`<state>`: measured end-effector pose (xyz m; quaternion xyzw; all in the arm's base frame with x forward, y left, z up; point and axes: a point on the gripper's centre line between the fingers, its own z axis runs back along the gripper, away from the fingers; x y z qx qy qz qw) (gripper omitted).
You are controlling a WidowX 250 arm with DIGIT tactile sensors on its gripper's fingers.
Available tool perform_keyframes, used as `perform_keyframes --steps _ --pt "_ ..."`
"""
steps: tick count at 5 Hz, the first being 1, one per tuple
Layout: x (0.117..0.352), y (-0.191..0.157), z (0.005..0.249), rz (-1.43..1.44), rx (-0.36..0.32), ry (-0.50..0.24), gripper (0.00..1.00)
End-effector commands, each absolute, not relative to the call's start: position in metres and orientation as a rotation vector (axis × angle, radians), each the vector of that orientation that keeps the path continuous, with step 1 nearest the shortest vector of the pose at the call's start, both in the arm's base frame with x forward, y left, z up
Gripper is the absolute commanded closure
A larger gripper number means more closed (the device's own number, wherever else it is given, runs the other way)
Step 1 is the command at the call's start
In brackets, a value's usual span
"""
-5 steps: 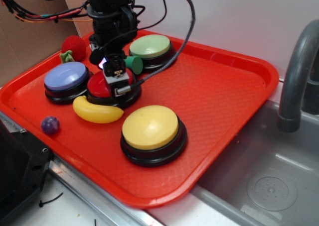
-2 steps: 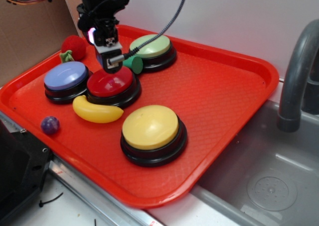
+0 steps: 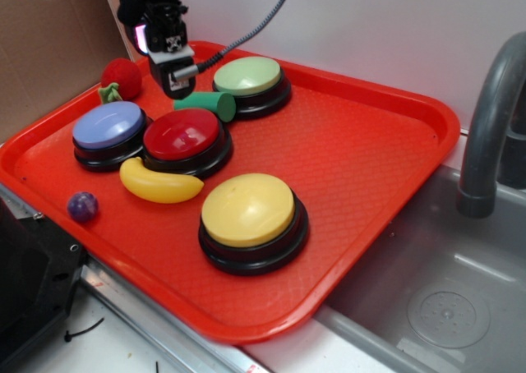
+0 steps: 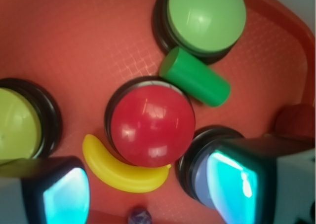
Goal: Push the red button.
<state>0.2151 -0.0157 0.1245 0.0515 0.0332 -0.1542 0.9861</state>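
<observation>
**A:** Any labels or writing on this stuff? I can't read a thing from where I'm standing.

**B:** Same, nothing legible. There's a small black-and-white patterned square on the side of the black robot gripper (image 3: pixel 175 84), but it's too small to make out.

**A:** And the gripper itself, is it grabbing anything?

**B:** Nope. It hangs in the air above the back left part of the big red plastic tray (image 3: pixel 362 151), touching nothing. In the wrist view its two fingers (image 4: pixel 59 192) sit far apart at the bottom corners with glowing cyan pads, so the jaws are spread wide and there's nothing between them.

**A:** Where's the button?

**B:** The round glossy red dome button on a black base (image 3: pixel 182 135) is on the left half of the tray, below and a bit in front of the gripper, well clear of it. From the wrist view it's dead centre (image 4: pixel 152 124).

**A:** What's crowding it?

**B:** Plenty. A yellow plastic toy banana (image 3: pixel 158 184) lies right against its front edge. A pale blue dome button (image 3: pixel 108 126) is just beside it on the left, a green plastic cylinder (image 3: pixel 207 104) lies on its side just behind it, and a light green dome button (image 3: pixel 248 77) sits behind that. A bigger yellow dome button (image 3: pixel 248 210) is nearer the front, a fuzzy red strawberry toy (image 3: pixel 122 79) is in the back left corner, and a small purple ball (image 3: pixel 82 206) is by the tray's front left edge.

**A:** And to the right of the tray?

**B:** A grey metal sink (image 3: pixel 444 307) with a grey faucet (image 3: pixel 490 118).
</observation>
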Motion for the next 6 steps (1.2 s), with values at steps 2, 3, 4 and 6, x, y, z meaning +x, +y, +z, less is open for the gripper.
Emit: perform_keyframes --steps 2,3,4,6 --pt "0.226 -0.012 0.160 -0.277 0.092 -0.019 0.00" --pt "0.227 -0.014 0.167 -0.278 0.094 -0.025 0.00" --pt "0.228 -0.014 0.171 -0.269 0.094 -0.027 0.00" --pt "0.229 -0.014 0.184 -0.257 0.062 -0.051 0.00"
